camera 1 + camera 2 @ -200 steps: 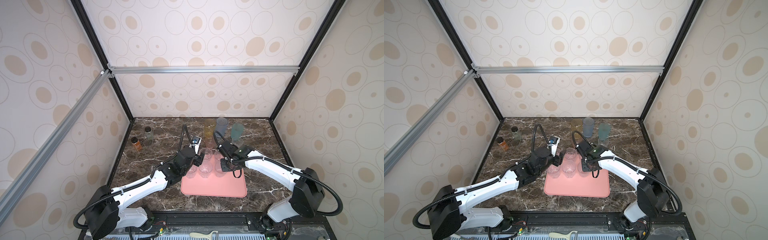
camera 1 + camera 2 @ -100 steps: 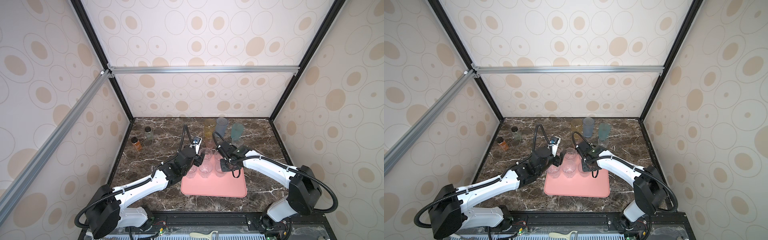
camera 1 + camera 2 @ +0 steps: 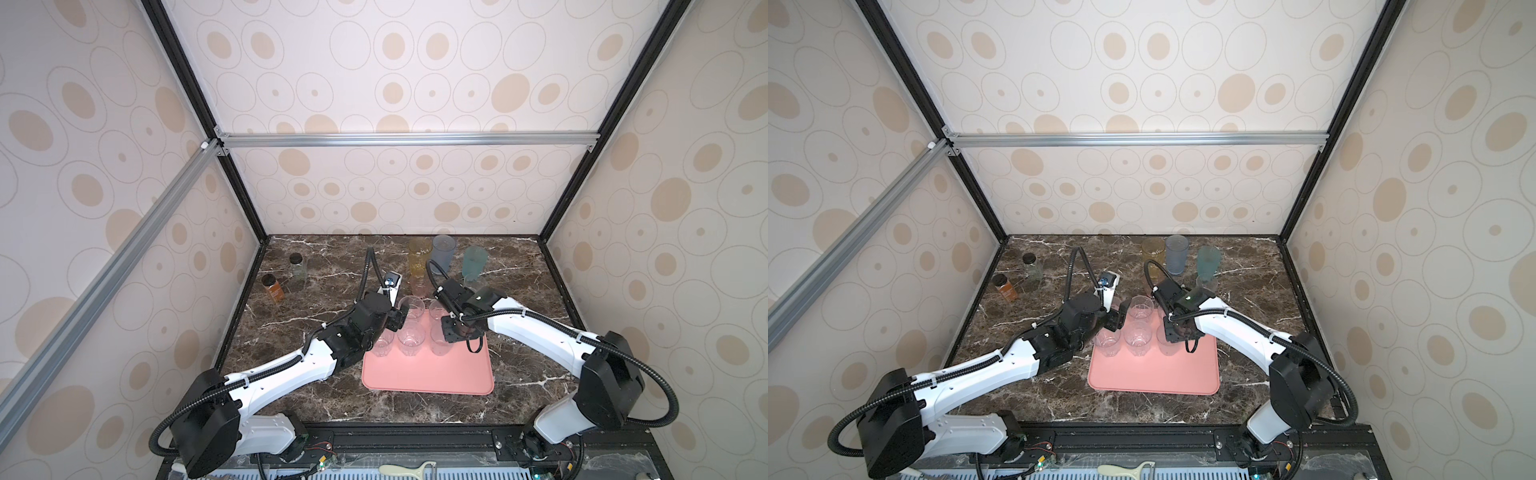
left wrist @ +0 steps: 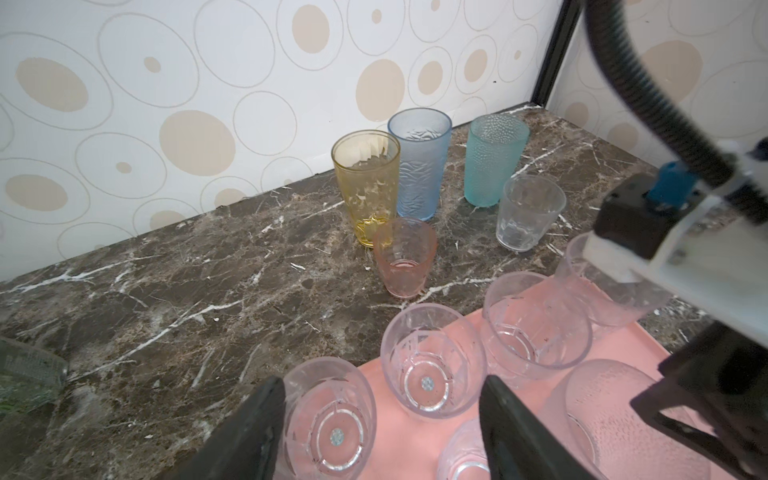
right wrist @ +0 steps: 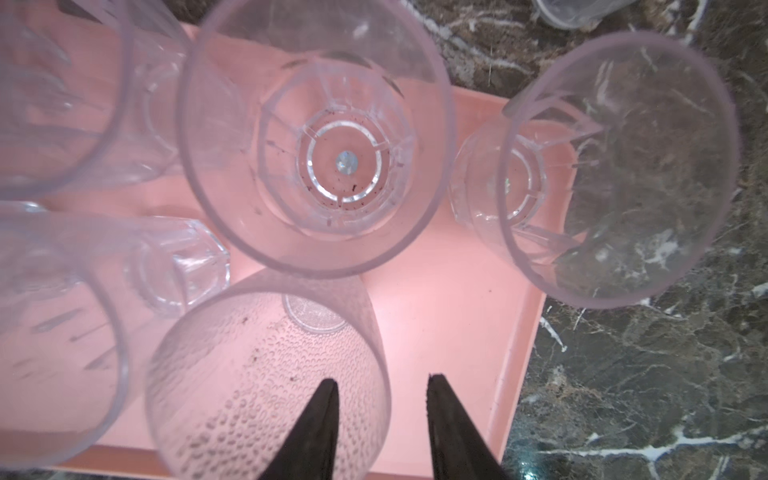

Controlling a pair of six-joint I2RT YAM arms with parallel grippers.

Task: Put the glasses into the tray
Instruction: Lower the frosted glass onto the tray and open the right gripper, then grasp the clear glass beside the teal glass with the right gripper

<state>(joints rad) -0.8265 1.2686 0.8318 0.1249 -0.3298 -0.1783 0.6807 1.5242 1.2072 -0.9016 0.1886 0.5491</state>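
Note:
The salmon-pink tray [image 3: 428,374] [image 3: 1154,374] holds several clear glasses at its far end. My left gripper [image 3: 398,322] [image 4: 382,419] stands open high over the tray's far left corner, and a ribbed clear glass [image 4: 328,419] rests against one finger. My right gripper [image 3: 453,332] [image 5: 382,415] is open astride the rim of a frosted dimpled glass [image 5: 257,374] standing on the tray. One finger is inside it and the other outside, neither pressing the wall. Amber [image 4: 368,187], blue [image 4: 419,162], teal [image 4: 492,160], pink [image 4: 403,257] and clear [image 4: 530,212] glasses stand on the marble behind the tray.
Two small black-capped bottles [image 3: 274,286] [image 3: 298,266] stand at the table's far left. The near half of the tray is bare pink. The enclosure walls close in on the left, right and back.
My right gripper's jaws have parted and let go of the frosted glass's rim. My left gripper has opened a little wider. Neither arm has moved much.

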